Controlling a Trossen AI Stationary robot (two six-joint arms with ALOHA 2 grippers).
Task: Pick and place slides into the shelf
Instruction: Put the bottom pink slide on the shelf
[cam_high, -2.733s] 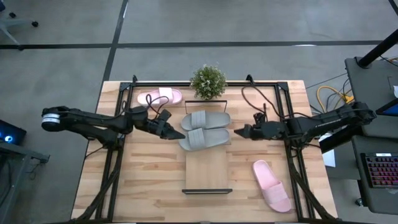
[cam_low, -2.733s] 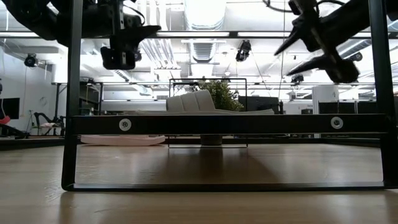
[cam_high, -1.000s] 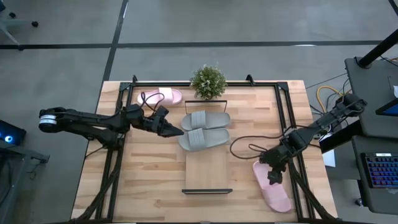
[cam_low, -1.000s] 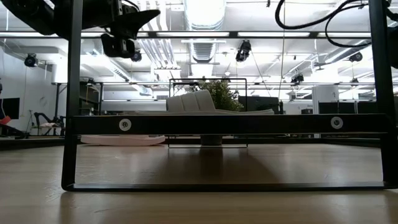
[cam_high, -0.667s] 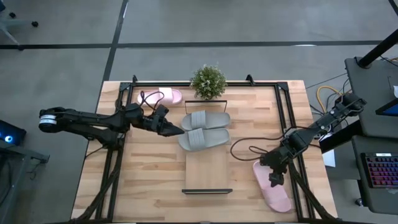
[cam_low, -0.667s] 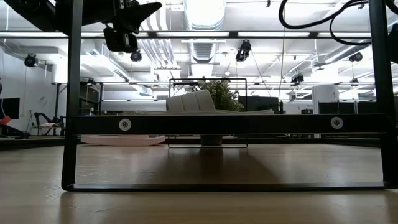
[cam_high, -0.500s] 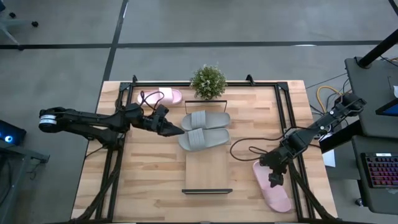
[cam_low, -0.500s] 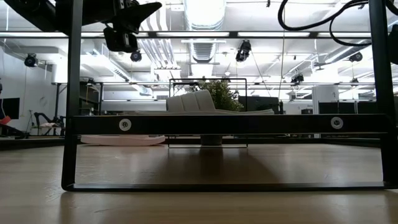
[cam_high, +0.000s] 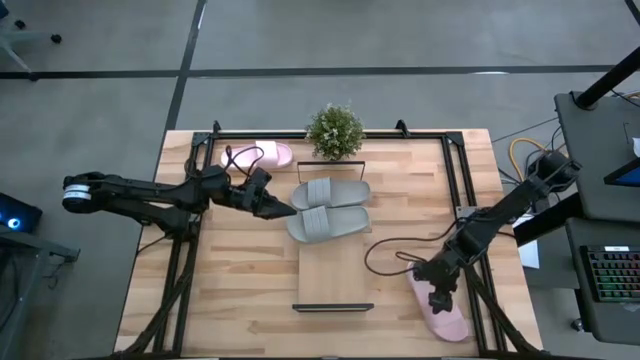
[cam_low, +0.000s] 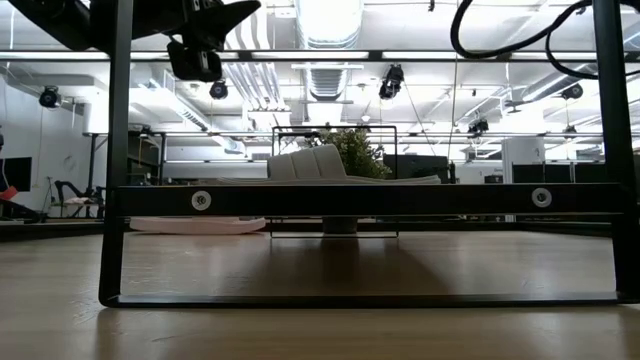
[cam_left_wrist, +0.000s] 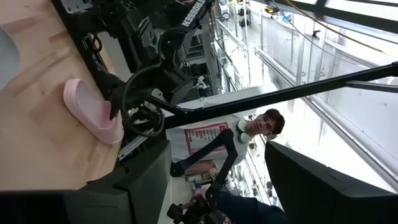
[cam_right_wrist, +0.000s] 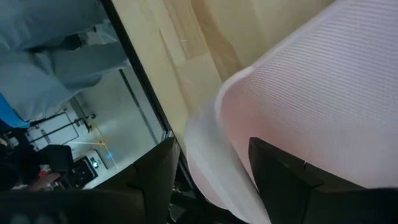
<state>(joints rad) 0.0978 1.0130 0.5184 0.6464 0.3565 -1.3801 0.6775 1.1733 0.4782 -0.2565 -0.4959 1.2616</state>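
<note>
From the overhead cam, the shelf (cam_high: 334, 272) sat mid-table with both grey slides (cam_high: 329, 207) lying across its far end, right in front of the little potted plant (cam_high: 334, 131). One pink slide (cam_high: 258, 155) was off to the left of the plant, and the other pink slide (cam_high: 440, 305) lay to the right of the shelf's near end. My right gripper (cam_high: 437, 297) was down on top of that one, fingers spread fairly wide with the strap between them, though I couldn't tell whether they'd actually got hold of it. My left gripper (cam_high: 281, 209) was hovering just left of the grey slides on the shelf, fingers parted, nothing in them. The table-level cam didn't give me much: the shelf's black wire frame (cam_low: 365, 200) filled the foreground, the grey slides (cam_low: 310, 165) and plant (cam_low: 352, 150) showed past it, and the far pink slide (cam_low: 197, 225) was a low sliver to the left of the plant. The left gripper (cam_low: 205, 30) hung high up and left of the shelf. On the left wrist cam I could see across the table to the pink slide (cam_left_wrist: 93, 112) beside the shelf, with the right arm (cam_left_wrist: 146, 106) parked on it and a person (cam_left_wrist: 261, 124) in the room beyond. The right wrist cam had the pink slide filling about its right half, with the dark fingers (cam_right_wrist: 286, 180) straddling it and the wooden tabletop (cam_right_wrist: 186, 37) behind.
</note>
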